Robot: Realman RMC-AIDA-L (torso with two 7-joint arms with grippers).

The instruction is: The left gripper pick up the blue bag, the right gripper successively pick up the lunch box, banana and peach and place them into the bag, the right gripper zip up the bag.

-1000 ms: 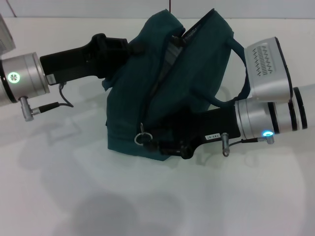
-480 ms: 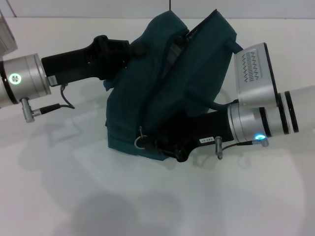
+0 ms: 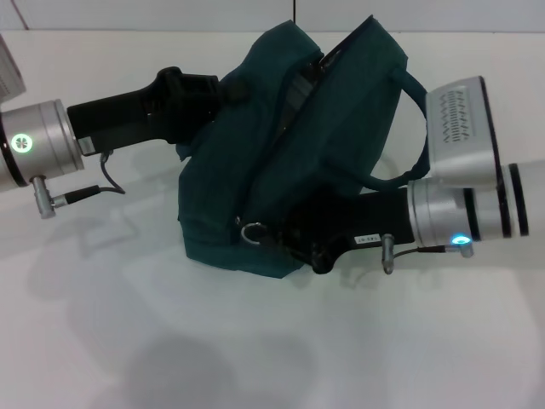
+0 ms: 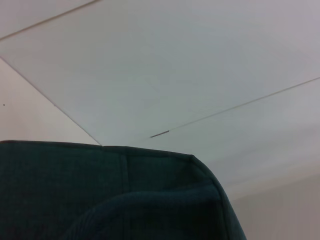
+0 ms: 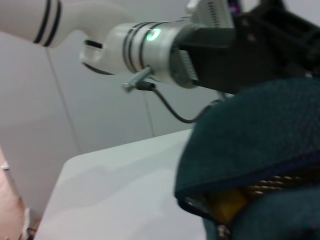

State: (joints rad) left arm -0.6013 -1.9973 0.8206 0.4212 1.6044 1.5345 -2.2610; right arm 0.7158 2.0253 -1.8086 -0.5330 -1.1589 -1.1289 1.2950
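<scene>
On my left, my left gripper (image 3: 217, 89), the black two-fingered claw on the silver wrist with the green ring light, is buried in the upper left shoulder of the large dark teal fabric bag (image 3: 332, 128); its fingers are hidden in the cloth, so I cannot tell how wide they stand, though the bag hangs tilted from that corner with its lower edge close over the white tabletop (image 3: 272, 341). If that hold is only on a fold of cloth, a pull on the zip could drag the fabric out and drop the bag.

Across the middle, the zip line runs down the bag's top seam to the small metal ring pull (image 3: 251, 232) at the lower front corner. My right wrist view shows the opening not fully closed there, with something yellow (image 5: 227, 204) inside, probably the banana; the zip could jam on it.

On my right, my right gripper (image 3: 289, 243), the black claw with the small white label, sits just beside the ring pull, pressed against the bag. I cannot tell whether its fingers have the ring. If they pinch cloth instead, the slider will not move and the bag will twist.
</scene>
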